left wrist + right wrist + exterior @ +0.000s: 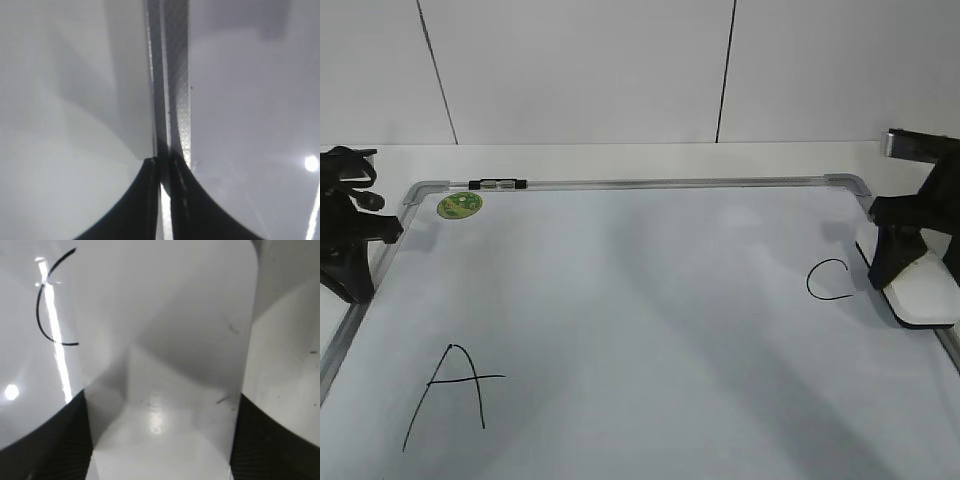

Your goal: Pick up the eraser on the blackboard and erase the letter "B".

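The blackboard (650,300) is a white dry-erase board with a grey frame, lying flat. The white eraser (925,290) is held just above its right edge. My right gripper (905,272) holds the eraser with a jaw on each side. In the right wrist view the eraser (165,365) fills the gap between the jaws (160,450), which press on its sides. No letter "B" shows in any view. My left gripper (355,285) is shut and empty at the board's left edge. In the left wrist view it (165,172) hangs over the frame rail (175,75).
A black "C" (827,280) is just left of the eraser, also seen in the right wrist view (42,305). A larger "A" (455,395) is at the front left. A small black and silver fitting lies on the top rail beside a green sticker (459,205).
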Controlling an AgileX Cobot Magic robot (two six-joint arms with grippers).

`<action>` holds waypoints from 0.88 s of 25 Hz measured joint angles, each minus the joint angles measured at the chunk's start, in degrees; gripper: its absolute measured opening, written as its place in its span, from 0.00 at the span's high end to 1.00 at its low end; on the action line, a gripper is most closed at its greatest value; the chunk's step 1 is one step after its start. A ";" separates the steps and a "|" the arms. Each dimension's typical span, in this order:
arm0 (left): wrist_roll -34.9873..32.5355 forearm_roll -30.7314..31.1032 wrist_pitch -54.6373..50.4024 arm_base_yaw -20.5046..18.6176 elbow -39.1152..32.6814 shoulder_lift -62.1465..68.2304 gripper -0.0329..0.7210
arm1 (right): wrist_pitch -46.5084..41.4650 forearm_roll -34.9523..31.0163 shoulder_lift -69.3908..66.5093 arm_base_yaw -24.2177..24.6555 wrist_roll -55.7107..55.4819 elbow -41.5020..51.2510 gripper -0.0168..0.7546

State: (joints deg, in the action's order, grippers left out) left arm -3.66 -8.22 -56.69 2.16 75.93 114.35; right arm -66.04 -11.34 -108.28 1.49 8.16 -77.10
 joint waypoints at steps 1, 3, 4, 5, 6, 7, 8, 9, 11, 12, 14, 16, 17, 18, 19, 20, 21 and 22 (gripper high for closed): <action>0.00 0.00 0.00 0.00 0.00 0.00 0.93 | 0.00 0.00 0.00 0.00 0.00 -0.13 0.27; 0.00 0.00 0.00 0.00 0.00 0.00 0.93 | 0.00 -0.22 0.00 0.00 0.07 -0.17 0.27; 0.00 0.00 0.00 0.00 0.00 0.00 0.93 | 0.00 -0.22 0.00 0.00 0.07 -0.17 0.27; 0.00 0.00 0.00 0.00 0.00 0.00 0.93 | 0.00 -0.22 0.00 0.00 0.07 -0.17 0.26; 0.00 0.00 0.00 0.00 0.00 0.00 0.93 | 0.00 -0.22 0.00 0.00 0.07 -0.17 0.26; 0.00 0.00 0.00 0.00 0.00 0.00 0.93 | 0.00 -0.22 0.00 0.00 0.14 -0.17 0.26; 0.00 0.00 0.00 0.00 0.00 0.00 0.93 | 0.00 -0.22 0.00 0.00 0.21 -0.17 0.26; 0.00 0.00 0.00 0.00 0.00 0.00 0.93 | 0.00 -0.22 -0.02 0.00 0.21 -0.17 0.26; 0.00 0.00 0.00 0.00 0.00 0.00 0.93 | -0.10 -0.30 -0.11 0.00 0.21 -0.17 0.25; 0.00 0.00 0.00 0.00 0.00 0.00 0.93 | -0.28 -0.43 -0.11 0.00 0.21 -0.17 0.24; 0.00 0.00 0.00 0.00 0.00 0.00 0.93 | -0.38 -0.79 -0.11 0.00 0.27 -0.17 0.20; 0.00 0.00 0.00 0.00 0.00 0.00 0.93 | -0.49 -1.05 -0.11 0.00 0.34 -0.17 0.15; 0.00 0.00 0.00 0.00 0.00 0.00 0.93 | -0.51 -1.15 -0.11 0.00 0.34 -0.17 0.14; 0.00 0.00 0.00 0.00 0.00 0.00 0.93 | -0.73 -1.15 -0.11 0.00 0.34 -0.17 0.12; 0.00 0.00 0.00 0.00 0.00 0.00 0.93 | -0.73 -1.15 -0.11 0.00 0.34 -0.17 0.12; 0.00 0.00 0.00 0.00 0.00 0.00 0.93 | -0.82 -1.03 -0.11 0.00 0.34 -0.17 0.11; 0.00 0.00 0.00 0.00 0.00 0.00 0.93 | -0.82 -0.79 -0.11 0.00 0.34 -0.17 0.11; 0.00 0.00 0.00 0.00 0.00 0.00 0.93 | -0.82 -0.53 -0.11 0.00 0.34 -0.17 0.11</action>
State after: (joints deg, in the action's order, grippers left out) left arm -3.66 -8.22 -56.69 2.16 75.93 114.35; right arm -66.86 -11.88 -108.38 1.49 8.51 -77.27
